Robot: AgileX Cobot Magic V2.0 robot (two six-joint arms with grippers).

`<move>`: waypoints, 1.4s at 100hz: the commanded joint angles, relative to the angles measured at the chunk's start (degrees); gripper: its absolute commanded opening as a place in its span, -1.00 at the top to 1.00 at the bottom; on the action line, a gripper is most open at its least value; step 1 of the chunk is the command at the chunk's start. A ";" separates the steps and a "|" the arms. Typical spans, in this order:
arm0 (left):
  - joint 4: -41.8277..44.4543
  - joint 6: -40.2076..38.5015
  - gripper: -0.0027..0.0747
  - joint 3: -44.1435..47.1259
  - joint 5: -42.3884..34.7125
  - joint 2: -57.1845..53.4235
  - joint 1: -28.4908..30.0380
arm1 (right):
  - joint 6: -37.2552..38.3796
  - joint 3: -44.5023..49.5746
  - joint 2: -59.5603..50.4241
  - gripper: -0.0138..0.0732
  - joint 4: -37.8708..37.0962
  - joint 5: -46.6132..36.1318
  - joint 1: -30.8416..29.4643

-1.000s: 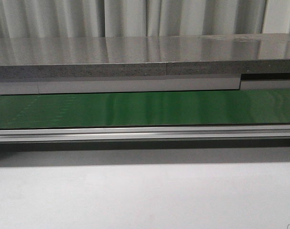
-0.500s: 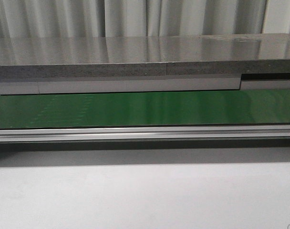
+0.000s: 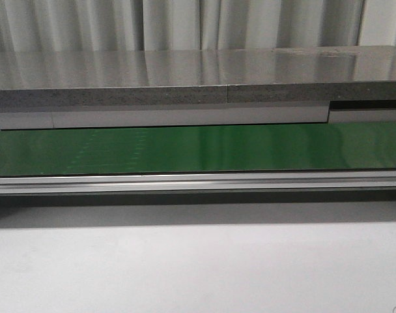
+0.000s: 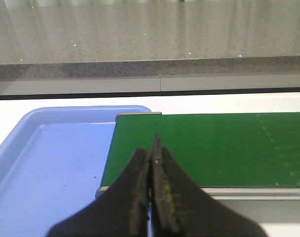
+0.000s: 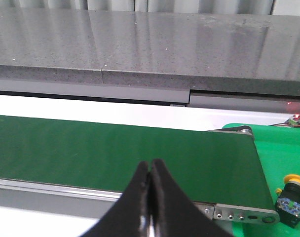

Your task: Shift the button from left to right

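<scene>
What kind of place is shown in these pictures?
Probably a factory-style test cell or lab workstation. A green conveyor belt with a metal rail runs across it, a blue tray sits at one end, and an industrial button lies at the other.

Even, soft indoor light reaches me in all three views. The grey counter (image 3: 198,68) carries pale vertical reflections, the green belt (image 3: 198,149) a faint sheen. A dark shadow band lies under the aluminium rail (image 3: 198,182). Both wrist views render the near fingers blurred.
</scene>
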 commanded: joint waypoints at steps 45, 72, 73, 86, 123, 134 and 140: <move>-0.27 -0.12 0.98 -1.61 -4.20 0.66 -0.39 | 0.07 -1.29 0.11 0.84 0.23 -3.85 0.08; -0.27 -0.12 0.98 -1.61 -4.20 0.66 -0.39 | 2.52 4.72 -2.79 0.84 -2.85 -11.71 0.08; -0.27 -0.12 0.98 -1.61 -4.20 0.66 -0.39 | 2.85 5.28 -3.29 0.84 -3.22 -12.31 0.08; -0.27 -0.12 0.98 -1.61 -4.20 0.66 -0.39 | 8.41 10.34 -8.79 0.84 -6.36 -14.40 0.08; -0.27 -0.12 0.98 -1.61 -4.20 0.66 -0.39 | 8.65 21.97 -20.20 0.84 -6.14 -15.51 0.08; -0.27 -0.12 0.98 -1.61 -4.20 0.66 -0.39 | 8.65 23.60 -20.26 0.84 -5.62 -15.80 0.08; -0.27 -0.12 0.98 -1.61 -4.20 0.66 -0.39 | 8.65 23.54 -20.26 0.84 -5.62 -15.81 0.08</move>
